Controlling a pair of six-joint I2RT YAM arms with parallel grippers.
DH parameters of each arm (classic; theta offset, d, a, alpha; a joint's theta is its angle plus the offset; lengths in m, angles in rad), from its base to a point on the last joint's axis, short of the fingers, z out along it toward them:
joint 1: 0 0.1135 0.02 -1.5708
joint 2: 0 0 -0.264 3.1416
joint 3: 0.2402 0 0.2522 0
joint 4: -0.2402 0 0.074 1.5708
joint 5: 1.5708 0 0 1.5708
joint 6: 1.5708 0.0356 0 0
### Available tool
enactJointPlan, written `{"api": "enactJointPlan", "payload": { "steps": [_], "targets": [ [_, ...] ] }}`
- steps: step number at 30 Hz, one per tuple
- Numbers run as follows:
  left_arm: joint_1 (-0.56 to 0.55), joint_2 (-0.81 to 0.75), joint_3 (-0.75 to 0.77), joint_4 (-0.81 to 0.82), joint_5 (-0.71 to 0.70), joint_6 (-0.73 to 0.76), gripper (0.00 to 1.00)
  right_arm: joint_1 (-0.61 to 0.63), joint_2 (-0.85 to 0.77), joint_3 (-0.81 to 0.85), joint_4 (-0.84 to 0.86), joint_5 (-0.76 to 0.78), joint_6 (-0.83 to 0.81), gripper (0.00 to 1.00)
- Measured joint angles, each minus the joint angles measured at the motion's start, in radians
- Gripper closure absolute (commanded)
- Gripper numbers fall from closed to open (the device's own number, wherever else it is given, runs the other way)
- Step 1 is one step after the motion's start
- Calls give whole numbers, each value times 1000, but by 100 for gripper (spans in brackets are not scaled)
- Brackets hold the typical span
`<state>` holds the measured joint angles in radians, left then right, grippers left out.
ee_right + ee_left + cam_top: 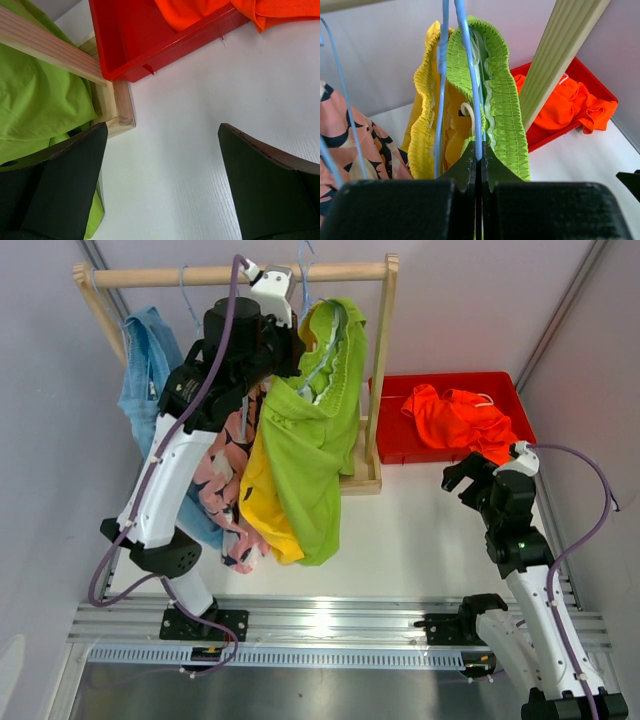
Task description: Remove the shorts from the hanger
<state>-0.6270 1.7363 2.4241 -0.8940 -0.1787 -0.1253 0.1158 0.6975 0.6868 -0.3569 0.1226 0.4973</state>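
Lime green shorts (320, 430) (505, 100) hang from a light-blue wire hanger (470, 85) on the wooden rack. My left gripper (298, 338) (479, 156) is up by the rod, shut on that hanger's wire near the green waistband. Beside them hang yellow shorts (262, 502) (425, 115), pink shorts with a navy print (225, 490) (345, 145) and light blue shorts (148, 370). Orange shorts (455, 420) (565, 107) (200, 10) lie in the red bin. My right gripper (462, 475) (162, 145) hovers open over the white table, holding nothing.
The red bin (400, 445) (125, 45) stands at the back right, against the rack's right post (378, 370) (560, 55). The rack's wooden foot (117, 107) lies close to my right gripper's left finger. Grey walls close in on both sides.
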Motion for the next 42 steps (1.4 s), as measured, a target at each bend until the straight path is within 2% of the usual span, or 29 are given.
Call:
{"api": "enactJointPlan", "payload": {
  "steps": [8, 12, 13, 16, 18, 22, 25, 29, 34, 39, 42],
  "targets": [
    [0, -115, -10, -66, 60, 16, 100, 0, -16, 30, 1, -9, 0, 0],
    [0, -246, -136, -73, 108, 20, 100, 0, -24, 66, -5, -27, 0, 1],
    [0, -302, -211, -60, 119, 19, 100, 0, -29, 76, -5, -47, -3, 1],
    [0, -473, -426, -55, 174, 18, 100, 2, -50, 94, 19, -171, -21, 1],
    [0, -566, -520, -79, 219, 19, 100, 11, -62, 106, 50, -274, -33, 1],
    [0, -660, -542, -153, 330, 20, 100, 45, -40, 179, 109, -442, -39, 1],
    [0, -689, -513, -171, 402, 12, 100, 103, 3, 258, 161, -498, -39, 1],
    [0, -714, -496, -167, 494, -6, 100, 267, 71, 331, 194, -467, -68, 1],
    [0, -721, -488, -165, 551, -27, 100, 457, 169, 378, 199, -350, -127, 0],
    [0, -719, -486, -164, 584, -42, 100, 512, 243, 379, 220, -256, -152, 1],
    [0, -724, -486, -164, 600, -50, 100, 518, 267, 379, 248, -209, -159, 9]
  ]
}}
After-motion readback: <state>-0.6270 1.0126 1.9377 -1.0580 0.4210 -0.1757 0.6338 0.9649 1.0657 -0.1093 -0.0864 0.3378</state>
